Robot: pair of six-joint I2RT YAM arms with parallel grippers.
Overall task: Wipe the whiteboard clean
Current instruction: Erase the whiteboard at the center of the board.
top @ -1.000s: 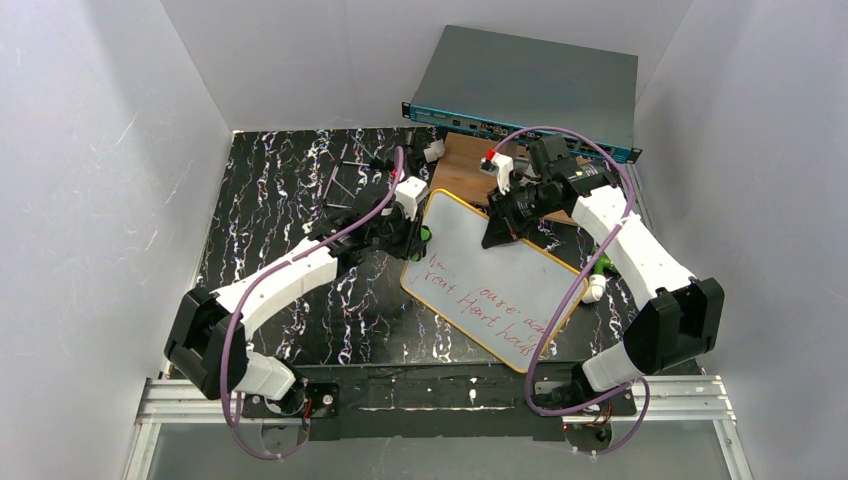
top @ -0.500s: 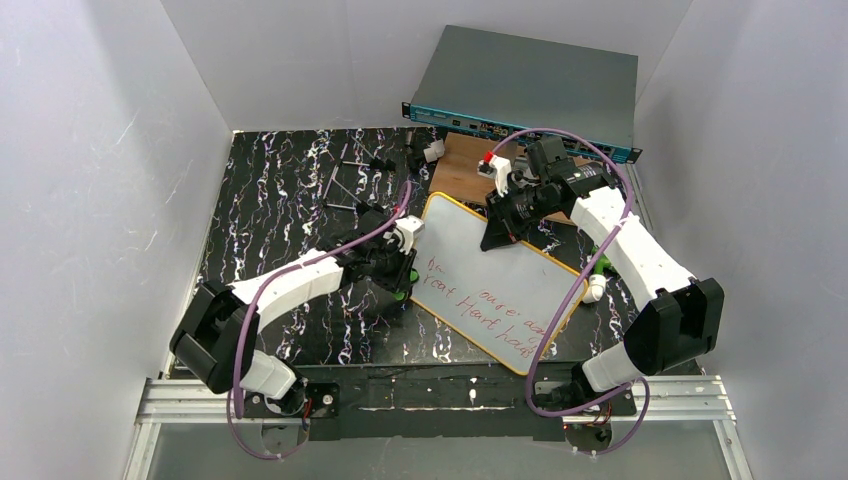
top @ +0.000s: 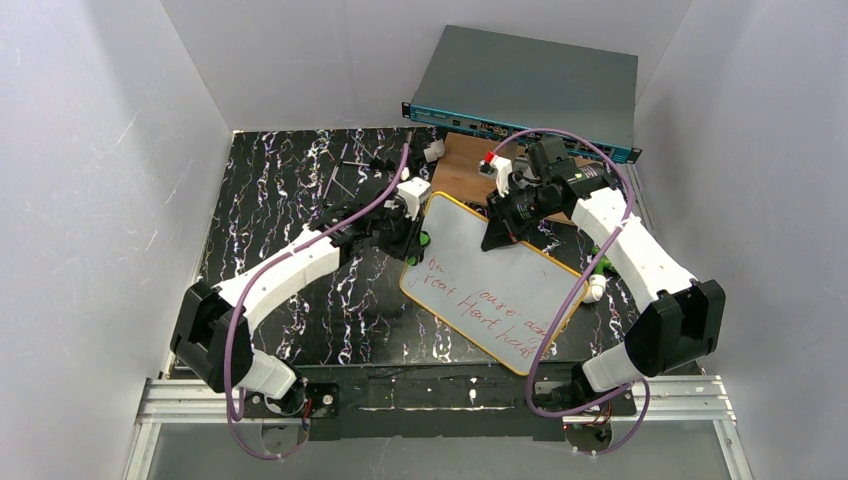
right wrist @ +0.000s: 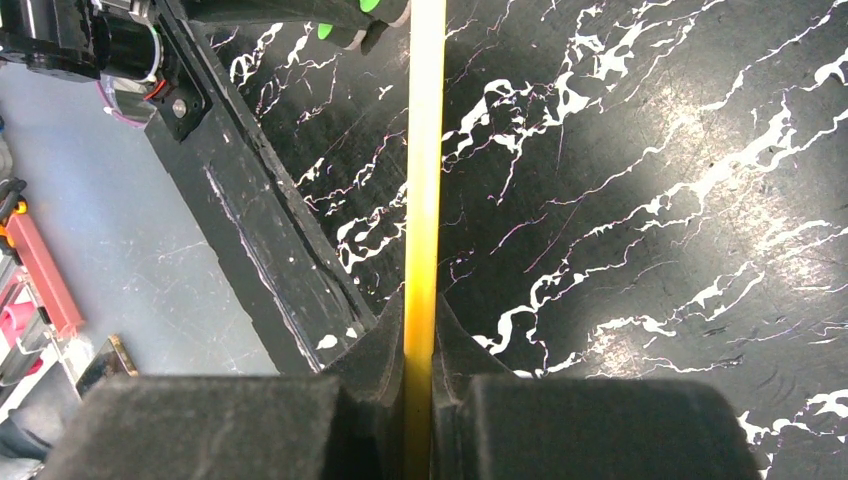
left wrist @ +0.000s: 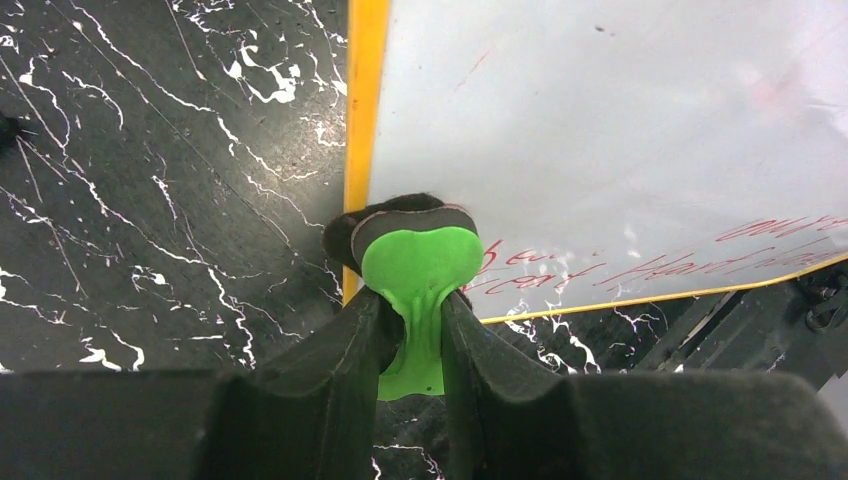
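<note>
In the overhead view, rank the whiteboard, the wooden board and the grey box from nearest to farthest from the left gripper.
1. whiteboard: the left gripper, holding the green eraser, is right at its left edge.
2. wooden board: just behind the whiteboard's far corner.
3. grey box: at the very back, beyond the wooden board.

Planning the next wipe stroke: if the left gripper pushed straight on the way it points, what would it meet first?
Likely the whiteboard by its yellow frame: the green eraser in the left gripper looks pressed there.

Whiteboard [top: 490, 265], orange-yellow frame, rounded corners, set diagonally, red handwriting along its near left edge, far part blank
</note>
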